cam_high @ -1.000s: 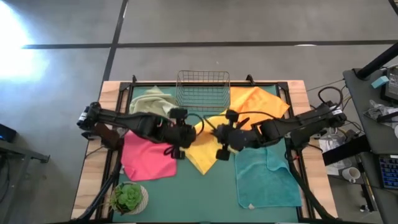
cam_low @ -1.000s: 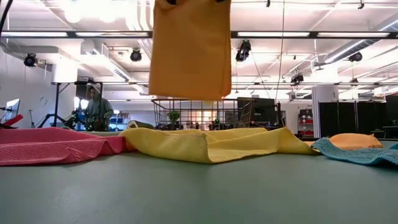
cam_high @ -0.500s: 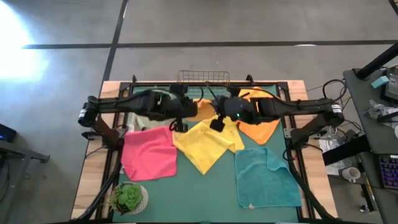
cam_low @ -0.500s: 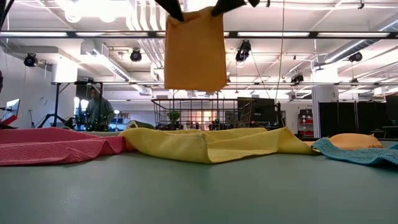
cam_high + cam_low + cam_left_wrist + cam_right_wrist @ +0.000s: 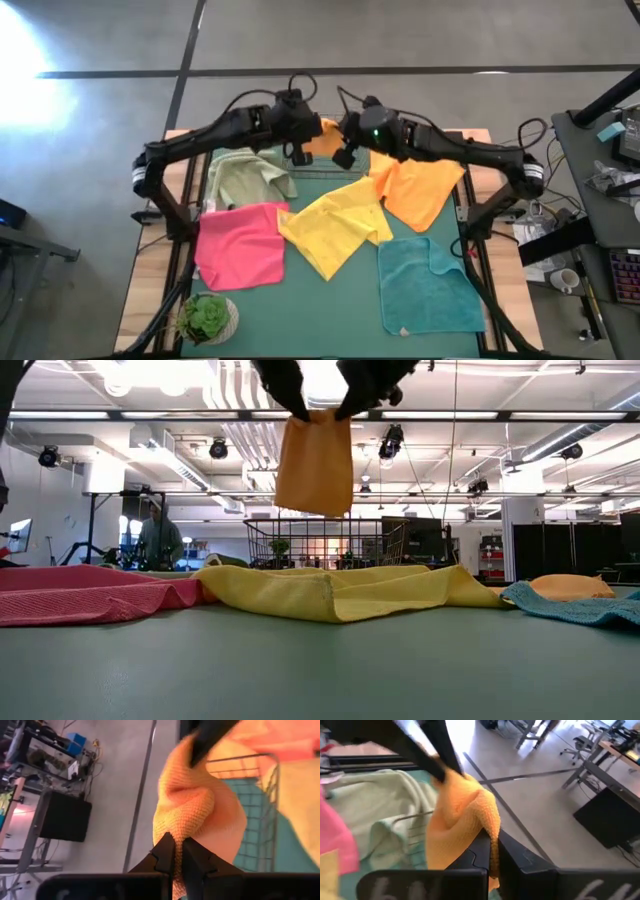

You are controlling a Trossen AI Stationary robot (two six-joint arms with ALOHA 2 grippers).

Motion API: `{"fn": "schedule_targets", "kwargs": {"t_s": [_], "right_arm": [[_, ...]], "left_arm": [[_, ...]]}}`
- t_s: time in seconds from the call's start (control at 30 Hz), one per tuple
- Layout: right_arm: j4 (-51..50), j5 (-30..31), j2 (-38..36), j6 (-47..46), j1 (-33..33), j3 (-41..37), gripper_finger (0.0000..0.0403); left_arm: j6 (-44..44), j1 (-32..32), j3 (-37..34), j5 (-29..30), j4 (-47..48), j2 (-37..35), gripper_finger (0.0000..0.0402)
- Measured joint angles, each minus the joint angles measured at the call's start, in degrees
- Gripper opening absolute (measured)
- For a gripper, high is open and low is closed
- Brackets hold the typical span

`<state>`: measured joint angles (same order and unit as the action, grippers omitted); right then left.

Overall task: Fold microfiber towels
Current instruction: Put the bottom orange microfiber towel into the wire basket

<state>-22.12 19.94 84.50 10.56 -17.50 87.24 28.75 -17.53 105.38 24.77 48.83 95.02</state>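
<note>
floor (image 5: 400, 40): grey concrete, dark seams; ceiling lights (image 5: 160, 372): bright, 12 o'clock; desk (image 5: 600, 150): cluttered, 3 o'clock

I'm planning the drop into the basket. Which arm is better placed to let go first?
Neither clearly: the left end effector and the right end effector each pinch a top corner of the folded orange towel, hanging above the wire basket.

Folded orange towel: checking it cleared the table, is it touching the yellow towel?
Apart. The low view shows the orange towel hanging from both grippers, with open room visible between its bottom edge and the yellow towel.
</note>
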Motion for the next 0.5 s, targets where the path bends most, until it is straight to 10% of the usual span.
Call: {"fn": "schedule_targets", "kwargs": {"t_s": [0.5], "right_arm": [[3.7,-9.8,8.9,7.3,-12.6,0.0,0.0008]], "left_arm": [[4.6,-10.1,0.0,-1.4,-5.3,10.0,0.0004]]}}
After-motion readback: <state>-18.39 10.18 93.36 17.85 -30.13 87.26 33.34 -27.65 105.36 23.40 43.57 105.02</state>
